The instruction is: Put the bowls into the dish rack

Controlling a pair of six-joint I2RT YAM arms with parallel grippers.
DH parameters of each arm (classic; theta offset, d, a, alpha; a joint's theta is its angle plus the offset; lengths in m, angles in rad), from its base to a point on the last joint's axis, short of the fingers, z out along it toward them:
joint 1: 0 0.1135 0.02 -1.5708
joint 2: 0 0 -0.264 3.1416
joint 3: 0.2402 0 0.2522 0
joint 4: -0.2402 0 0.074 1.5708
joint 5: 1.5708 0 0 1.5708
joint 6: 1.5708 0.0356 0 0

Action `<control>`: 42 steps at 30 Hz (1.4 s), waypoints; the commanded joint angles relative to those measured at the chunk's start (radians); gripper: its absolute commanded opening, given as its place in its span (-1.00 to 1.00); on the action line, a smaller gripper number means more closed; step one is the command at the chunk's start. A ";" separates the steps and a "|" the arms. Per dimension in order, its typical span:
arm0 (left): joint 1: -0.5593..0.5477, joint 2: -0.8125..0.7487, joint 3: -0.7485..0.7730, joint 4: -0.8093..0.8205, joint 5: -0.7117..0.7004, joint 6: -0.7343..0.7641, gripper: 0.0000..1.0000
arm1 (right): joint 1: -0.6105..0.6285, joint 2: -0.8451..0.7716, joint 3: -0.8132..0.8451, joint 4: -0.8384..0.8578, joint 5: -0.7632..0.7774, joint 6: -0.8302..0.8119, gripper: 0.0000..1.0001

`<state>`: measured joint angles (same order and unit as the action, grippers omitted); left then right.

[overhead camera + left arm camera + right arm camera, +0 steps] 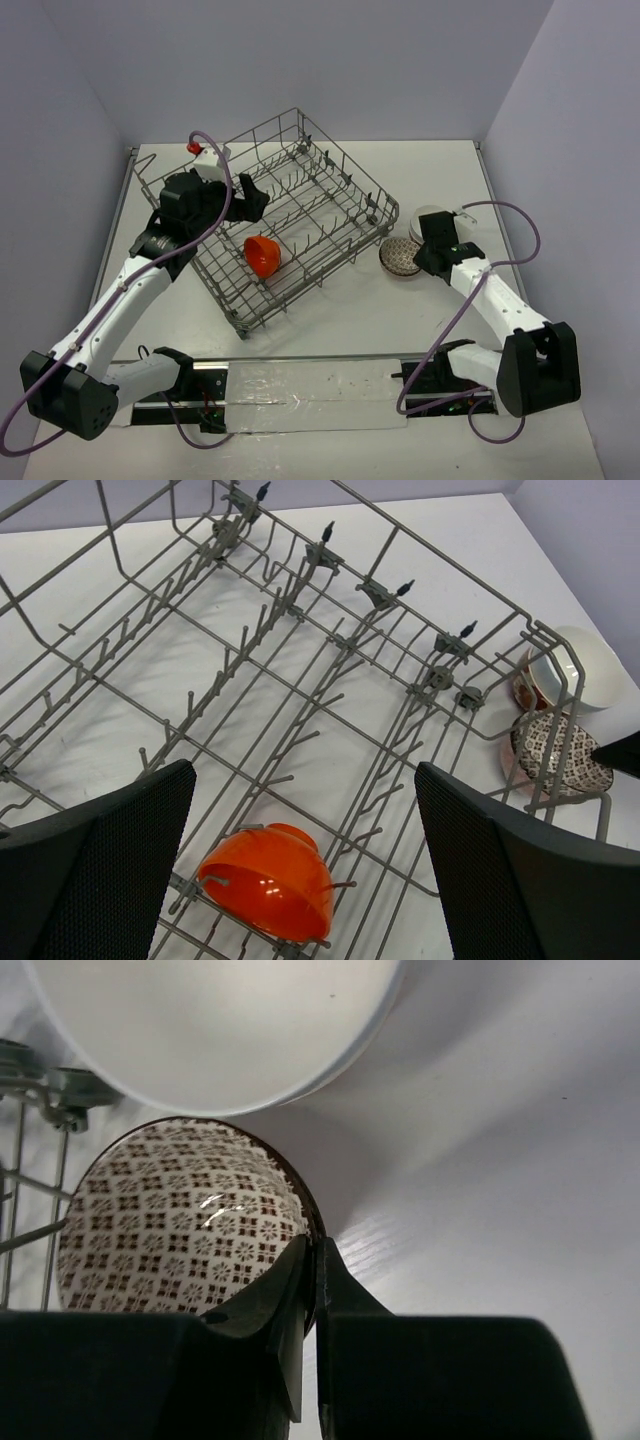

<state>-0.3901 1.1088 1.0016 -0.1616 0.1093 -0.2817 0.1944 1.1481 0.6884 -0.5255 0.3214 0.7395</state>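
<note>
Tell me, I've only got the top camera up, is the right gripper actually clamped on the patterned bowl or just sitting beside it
Observer: Clamped. The right wrist view shows the right gripper pinching the patterned bowl at its near rim, one finger inside and one outside.
Operator: And the left one, is it carrying anything?
Observer: No. In the left wrist view the left gripper is wide open with nothing between its fingers, and the orange bowl lies tipped below it.
</note>
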 commanded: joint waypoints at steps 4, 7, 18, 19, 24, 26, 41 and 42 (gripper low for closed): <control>-0.018 0.003 0.019 0.037 0.084 0.021 0.93 | 0.108 -0.057 0.063 -0.065 0.148 -0.032 -1.00; -0.027 0.009 0.029 0.027 0.101 0.024 0.93 | 0.151 -0.056 0.088 -0.077 0.180 -0.049 -1.00; -0.145 0.046 0.103 -0.033 0.124 0.088 0.93 | 0.212 -0.163 0.141 -0.100 0.191 -0.121 -1.00; -0.160 0.051 0.109 -0.039 0.122 0.101 0.92 | 0.211 -0.181 0.166 -0.108 0.194 -0.130 -1.00; -0.300 0.108 0.172 -0.042 0.124 0.196 0.91 | 0.211 -0.211 0.238 -0.165 0.196 -0.167 -1.00; -0.366 0.147 0.204 -0.030 0.141 0.248 0.89 | 0.211 -0.217 0.260 -0.171 0.186 -0.176 -1.00; -0.665 0.465 0.400 -0.006 0.280 0.889 0.83 | 0.212 -0.263 0.338 -0.205 0.104 -0.239 -1.00; -0.673 0.477 0.407 0.000 0.279 0.907 0.80 | 0.211 -0.274 0.335 -0.197 0.094 -0.241 -1.00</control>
<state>-1.0386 1.5627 1.3476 -0.2043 0.3447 0.4644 0.3996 0.9180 0.9615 -0.7620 0.4313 0.5087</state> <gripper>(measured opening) 0.907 0.091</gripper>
